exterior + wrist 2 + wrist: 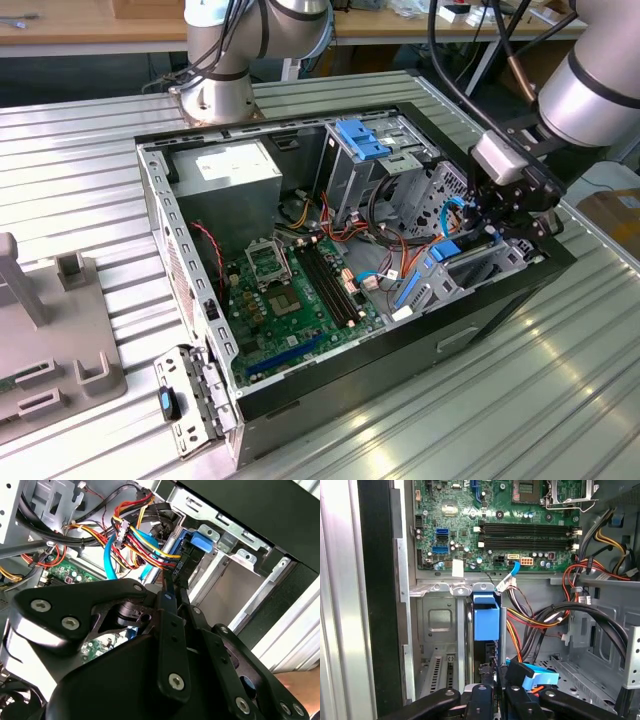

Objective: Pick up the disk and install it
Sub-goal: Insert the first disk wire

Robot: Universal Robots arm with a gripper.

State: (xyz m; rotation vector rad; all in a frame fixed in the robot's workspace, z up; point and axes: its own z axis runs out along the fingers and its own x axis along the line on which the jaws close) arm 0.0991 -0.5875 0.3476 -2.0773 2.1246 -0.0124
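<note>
At the exterior view's right end of the open computer case (350,385), the installing step is judged to be in hand. The disk (468,268) is seen lying tilted in the grey drive cage (508,258), apparently not yet seated. Its upper end is met by the gripper (488,225), whose fingers (167,605) appear pinched onto the black edge in the second wrist view. Seating is judged to call for rails kept aligned with the cage guides, clear of the coloured cables (135,535) just beside. The blue end tab (486,616) is seen directly ahead of the fingertips.
</note>
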